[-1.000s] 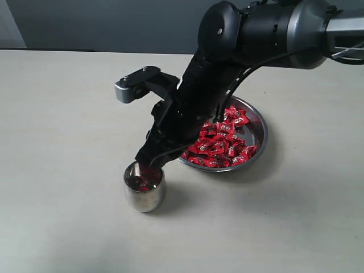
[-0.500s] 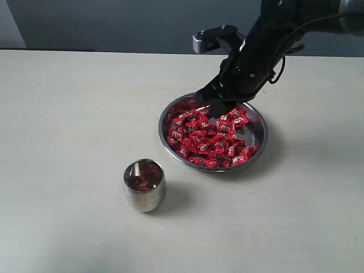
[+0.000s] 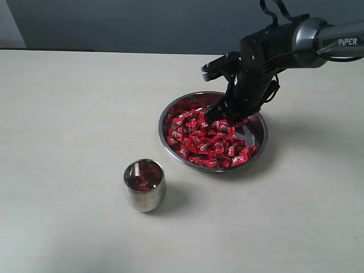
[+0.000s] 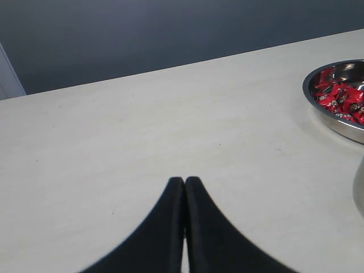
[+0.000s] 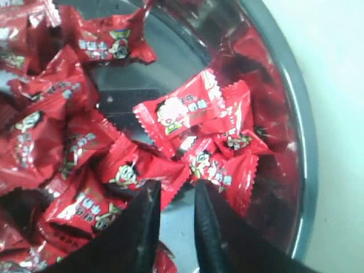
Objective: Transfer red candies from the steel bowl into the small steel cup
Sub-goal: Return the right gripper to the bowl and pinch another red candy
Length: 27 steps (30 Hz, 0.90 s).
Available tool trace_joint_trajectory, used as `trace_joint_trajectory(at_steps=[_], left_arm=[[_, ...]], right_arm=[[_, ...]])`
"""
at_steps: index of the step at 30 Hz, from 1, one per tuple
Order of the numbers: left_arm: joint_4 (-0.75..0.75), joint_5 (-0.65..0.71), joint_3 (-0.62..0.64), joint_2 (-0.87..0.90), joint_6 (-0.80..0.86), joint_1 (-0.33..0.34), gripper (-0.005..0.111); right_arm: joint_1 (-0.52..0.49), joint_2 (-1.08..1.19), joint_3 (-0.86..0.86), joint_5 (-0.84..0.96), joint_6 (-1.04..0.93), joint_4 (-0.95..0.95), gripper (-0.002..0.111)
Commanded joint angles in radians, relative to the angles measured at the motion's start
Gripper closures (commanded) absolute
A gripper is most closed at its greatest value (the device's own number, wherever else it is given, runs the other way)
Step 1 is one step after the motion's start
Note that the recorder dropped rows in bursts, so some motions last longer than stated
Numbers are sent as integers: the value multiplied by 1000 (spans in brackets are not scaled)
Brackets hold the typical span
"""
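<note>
The steel bowl (image 3: 259, 121) stands on the table (image 3: 68, 114), right of the middle, with the red candies (image 3: 207, 142) heaped in it. The right arm (image 3: 273, 48) reaches down into the far part of the bowl. The right jaws hang just over the candies with a narrow gap between them and grip nothing. The small steel cup (image 3: 144, 193) stands apart, nearer and to the left, with some candies inside. The left jaws are pressed together, empty
</note>
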Motion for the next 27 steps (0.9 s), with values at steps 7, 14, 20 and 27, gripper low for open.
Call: trace_joint_trajectory(at_steps=[7,14,20,27], left_arm=[[-1,-7,-1,-4,-6,-7,106],[-1,-7,-1,-4,-6,-7,106],[-1,-7,-1,-4,-6,-7,106],[-1,-7,-1,-4,-6,-7,106]], right_arm=[[-6,2,-6,-43,38,-46,86],[-6,5,-6,-18,69,-120,86],[-6,5,-6,-13,65,-121,86],[-6,5,-6,-4,14,-87,73]])
